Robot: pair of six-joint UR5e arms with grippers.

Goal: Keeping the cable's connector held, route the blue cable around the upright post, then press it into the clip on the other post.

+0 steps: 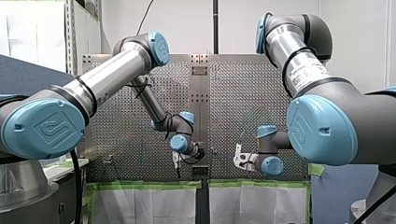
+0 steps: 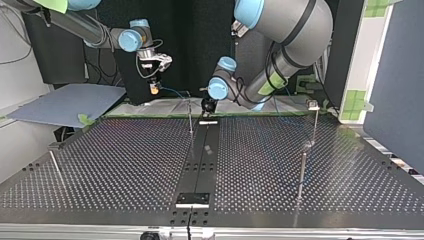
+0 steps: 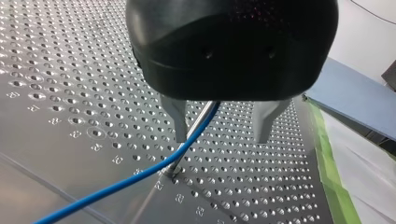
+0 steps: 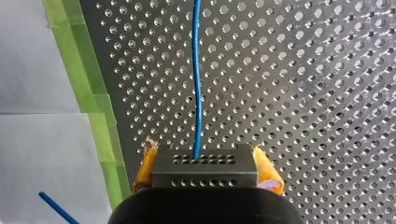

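Cable (image 4: 198, 93), blue, leaves the perforated metal connector (image 4: 204, 171) and runs straight ahead of it over the perforated table (image 4: 303, 93). The connector is clamped between the yellow pads (image 4: 267, 170) of the right gripper (image 4: 204, 161), which holds it above the table near the green tape (image 4: 88, 88) along the edge. In the top view this gripper hangs at the view's left, over the table's far edge, and the cable spans from it toward a thin upright post (image 2: 190, 117) near the middle. The left gripper (image 3: 219, 133), black with metal fingers (image 3: 178, 122), is spread wide on either side of that post. The cable passes between the fingers as well, close against one of them and crossing the post; whether it touches that finger cannot be told. Past the post it trails away low over the table. At the top view's right, well apart from the cable and both grippers, a second post (image 2: 315, 130) carries a small clip (image 2: 313, 104) at its top. In the front view the two grippers hang near each other but apart, one on each side of the table's central strip (image 1: 200, 116).
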